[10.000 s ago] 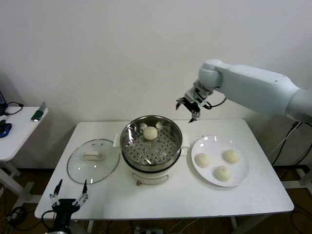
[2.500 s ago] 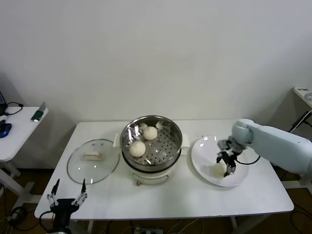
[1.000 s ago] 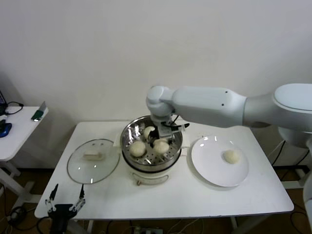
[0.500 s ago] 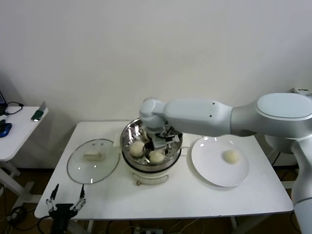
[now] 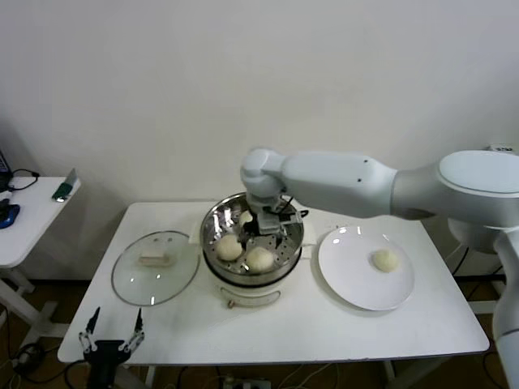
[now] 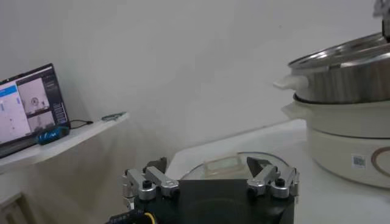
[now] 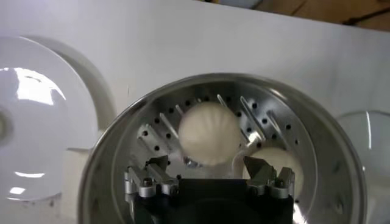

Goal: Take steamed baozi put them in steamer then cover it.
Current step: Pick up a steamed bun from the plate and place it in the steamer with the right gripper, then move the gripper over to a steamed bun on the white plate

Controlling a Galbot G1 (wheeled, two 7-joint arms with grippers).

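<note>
Hovering inside the steamer, right gripper stood spread, holding nothing; three baozi lay beneath it. Cover off to its side; left gripper spread, parked.

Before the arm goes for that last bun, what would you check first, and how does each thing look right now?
1. Right tool open: ok, fingers spread above the steamer.
2. Bun released: ok, it lies in the basket, free of the fingers.
3. Three buns in the steamer: ok.
4. Last bun on the plate: ok, nothing over it.
5. Lid flat on the table, away from the arm's path: ok.
6. Left tool parked at the table's near edge: ok.
</note>
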